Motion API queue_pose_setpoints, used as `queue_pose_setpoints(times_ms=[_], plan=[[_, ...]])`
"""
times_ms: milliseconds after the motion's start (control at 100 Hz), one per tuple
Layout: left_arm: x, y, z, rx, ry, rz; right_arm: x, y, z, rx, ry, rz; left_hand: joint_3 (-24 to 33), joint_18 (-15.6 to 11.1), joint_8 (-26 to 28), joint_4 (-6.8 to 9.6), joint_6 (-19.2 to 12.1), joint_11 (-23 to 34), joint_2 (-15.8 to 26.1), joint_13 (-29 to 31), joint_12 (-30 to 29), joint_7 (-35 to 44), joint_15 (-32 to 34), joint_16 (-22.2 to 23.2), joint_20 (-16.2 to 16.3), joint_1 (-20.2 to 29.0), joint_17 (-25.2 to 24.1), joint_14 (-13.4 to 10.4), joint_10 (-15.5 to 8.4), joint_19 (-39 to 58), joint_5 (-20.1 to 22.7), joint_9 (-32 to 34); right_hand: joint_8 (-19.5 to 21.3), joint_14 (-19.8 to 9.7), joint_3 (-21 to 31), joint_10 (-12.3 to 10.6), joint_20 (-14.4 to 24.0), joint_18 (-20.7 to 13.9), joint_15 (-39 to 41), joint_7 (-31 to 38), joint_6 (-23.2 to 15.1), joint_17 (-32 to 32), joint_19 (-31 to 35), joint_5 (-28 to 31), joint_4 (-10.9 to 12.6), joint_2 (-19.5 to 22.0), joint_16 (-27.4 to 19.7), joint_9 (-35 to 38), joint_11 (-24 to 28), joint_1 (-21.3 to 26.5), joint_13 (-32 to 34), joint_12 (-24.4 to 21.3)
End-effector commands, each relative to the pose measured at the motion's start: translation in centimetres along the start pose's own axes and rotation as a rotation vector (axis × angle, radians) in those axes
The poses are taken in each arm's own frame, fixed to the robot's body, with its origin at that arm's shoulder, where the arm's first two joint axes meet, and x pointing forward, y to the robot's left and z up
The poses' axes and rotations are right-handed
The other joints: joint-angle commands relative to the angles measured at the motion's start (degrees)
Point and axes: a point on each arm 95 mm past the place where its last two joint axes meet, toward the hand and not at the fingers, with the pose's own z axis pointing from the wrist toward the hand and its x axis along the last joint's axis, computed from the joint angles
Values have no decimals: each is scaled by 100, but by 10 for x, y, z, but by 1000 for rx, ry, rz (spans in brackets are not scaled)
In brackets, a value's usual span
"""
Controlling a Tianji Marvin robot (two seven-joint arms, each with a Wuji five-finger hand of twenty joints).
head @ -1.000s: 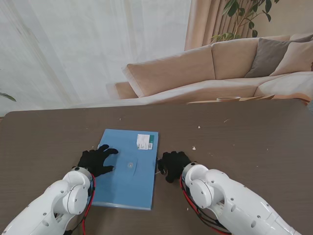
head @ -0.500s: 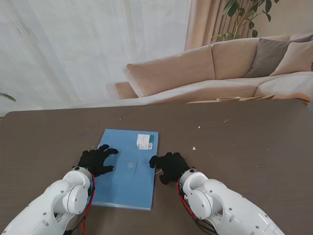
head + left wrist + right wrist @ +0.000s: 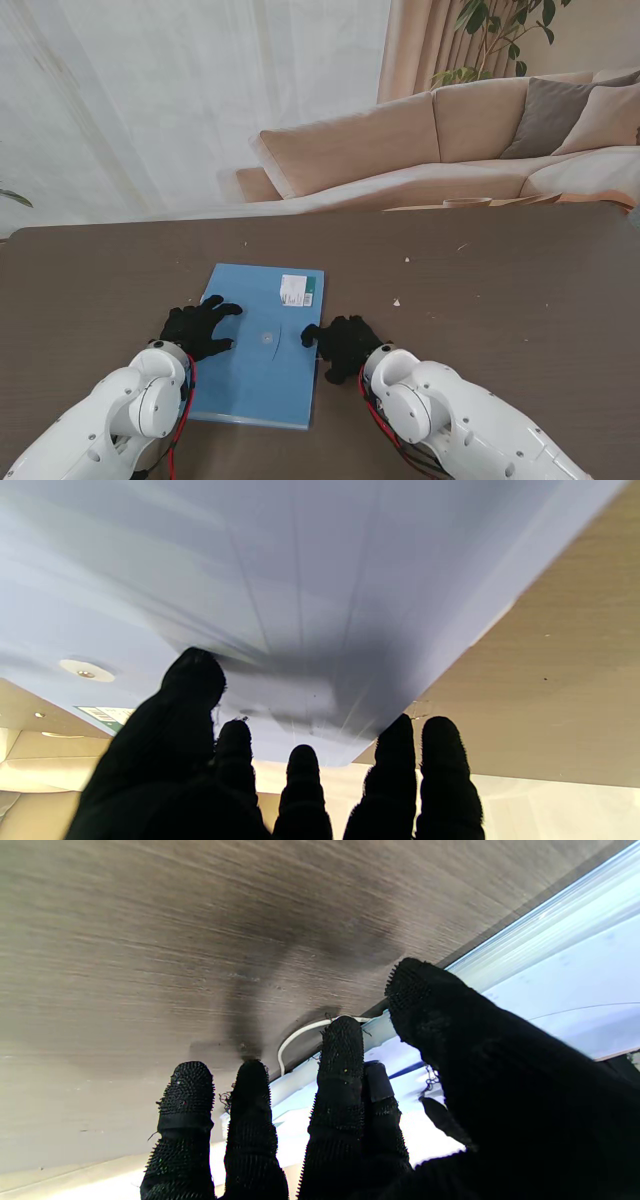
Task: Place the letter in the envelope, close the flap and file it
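A flat blue envelope [image 3: 270,375] lies on the dark table, with a white label [image 3: 296,289] at its far right corner and a round clasp button [image 3: 266,338] in its middle. My left hand [image 3: 197,328] rests open on the envelope's left part, fingers spread; its wrist view shows the fingertips [image 3: 300,760] against the blue envelope [image 3: 300,580]. My right hand [image 3: 345,343] is open at the envelope's right edge, thumb over the blue envelope [image 3: 575,975], fingers [image 3: 342,1050] by a thin white string loop [image 3: 300,1032]. No letter is in sight.
The brown wooden table [image 3: 500,300] carries a few small pale scraps [image 3: 397,301] to the right of the envelope. A beige sofa [image 3: 450,140] stands beyond the far edge, with curtains and a plant behind it.
My right hand has slid left, from just beside the envelope to its right edge, thumb now over the blue surface. The left hand and the envelope have stayed put.
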Motion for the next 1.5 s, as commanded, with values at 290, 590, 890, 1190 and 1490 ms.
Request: queue_pose_setpoints(times_ms=[290,590,890,1190,1490], plan=[[4,8,-2,-31,7,-3,-2,-18,0,4,-10,-53,34,-28,23,32,-49,-193,-169,-73,78,-178,62,93,-34,239,-58,-499,-117,14,-213,-202,-108,-229,-211,282,-54,34,1323,-306,213,-105,-95,-441,95,7,876,-1495,734,-161,29,1248],[4,7,-2,-31,10,-5,2,-19,0,-24,-51,-112,40,-32,27,31,-56,-210,-175,-83,86,-200,54,91,-29,239,-60,-509,-122,3,-212,-208,1325,123,-865,882,144,34,368,-2344,414,-130,-135,-394,237,685,355,-2348,-1032,-860,-228,-30],[2,7,-3,-35,8,8,1,-16,-3,9,-80,-86,27,-32,44,30,-50,-225,-178,-102,87,-195,19,78,-35,227,-86,-502,-127,-36,-202,-210,-151,296,-215,970,-57,144,-795,-1419,717,-66,-185,360,1069,1538,-566,19,-2702,-769,322,-1822],[1,7,-4,-41,3,16,-9,-11,-17,44,-169,-119,9,-21,43,33,-55,-253,-163,-111,78,-215,-20,67,-39,234,-100,-505,-134,-86,-211,-224,-688,339,-65,1287,-72,150,-916,-1292,965,-118,-185,343,1608,1855,-653,-59,-2995,-598,273,-1934],[1,7,-4,-42,1,18,-16,-5,-30,61,-240,-149,-18,-22,49,36,-65,-264,-149,-114,81,-226,-43,68,-41,237,-96,-523,-140,-133,-214,-226,-859,329,-368,1304,-85,147,-936,-1380,967,-189,-238,256,1745,2069,-631,-191,-2926,-664,197,-1888]])
